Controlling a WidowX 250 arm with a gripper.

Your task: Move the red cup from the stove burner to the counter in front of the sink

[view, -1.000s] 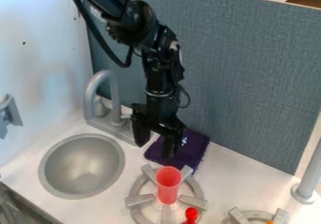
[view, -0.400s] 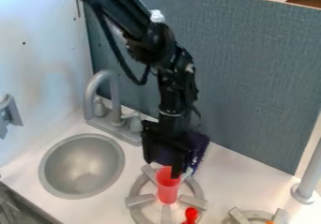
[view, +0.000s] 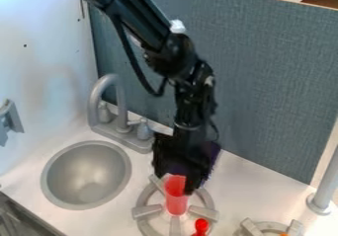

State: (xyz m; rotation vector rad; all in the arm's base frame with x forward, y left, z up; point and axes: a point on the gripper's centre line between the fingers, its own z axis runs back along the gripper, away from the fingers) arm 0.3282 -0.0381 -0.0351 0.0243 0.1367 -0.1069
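- The black tool hangs at the upper rim of a red cup, released, its fingers spread apart; whether one touches the cup I cannot tell
- The cup stands upright in the middle of a grey toy burner on the white bench
- A small red object is just beside the cup, near the view's lower edge
- A dark purple cloth lies behind the tool, partly hidden by it
- To the left is a round grey sink, with a grey faucet behind it
- At lower right are a second burner, a bit of orange at it, and an upright grey post
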